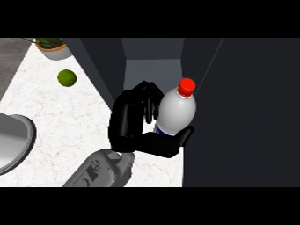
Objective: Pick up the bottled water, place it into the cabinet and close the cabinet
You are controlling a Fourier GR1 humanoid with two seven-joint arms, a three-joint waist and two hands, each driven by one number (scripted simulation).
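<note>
Left hand (129, 127) curled round the bottled water (177, 112); bottle seemingly at the open cabinet's (153, 70) mouth.

White, faintly speckled counter (55, 127) across the left half of the view. At its far end, a potted plant (53, 47): pale grey pot, green leaves, cut off partly by the top of the scene. A little nearer, a small round green fruit (66, 78), likely a lime; sits alone on bare counter, apart from the pot. At the left edge, a grey rounded basin (9, 145), only partly in view; curves in with a darker rim. Beyond the counter's slanted left border, a dark grey surface (3, 61) in the upper left corner.
</note>
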